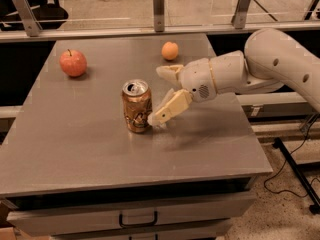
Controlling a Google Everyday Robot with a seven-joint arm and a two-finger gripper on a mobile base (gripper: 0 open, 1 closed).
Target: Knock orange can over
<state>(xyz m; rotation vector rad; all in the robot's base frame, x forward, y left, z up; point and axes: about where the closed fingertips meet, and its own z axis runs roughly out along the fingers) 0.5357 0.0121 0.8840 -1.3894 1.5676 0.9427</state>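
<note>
The orange can (137,106) stands upright near the middle of the grey table (75,149), gold-orange with dark lettering and a silver top with pull-tab. My gripper (158,95) comes in from the right on a white arm. Its fingers are spread open. The near finger (167,110) slants down with its tip right beside the can's lower right side, touching or almost touching it. The far finger (168,72) sits behind and right of the can's top. The gripper holds nothing.
A red apple (73,63) lies at the table's back left. A round orange fruit (170,50) lies at the back, behind my gripper. A rail with metal posts (158,1) runs behind the table. A drawer handle (138,218) shows below the front edge.
</note>
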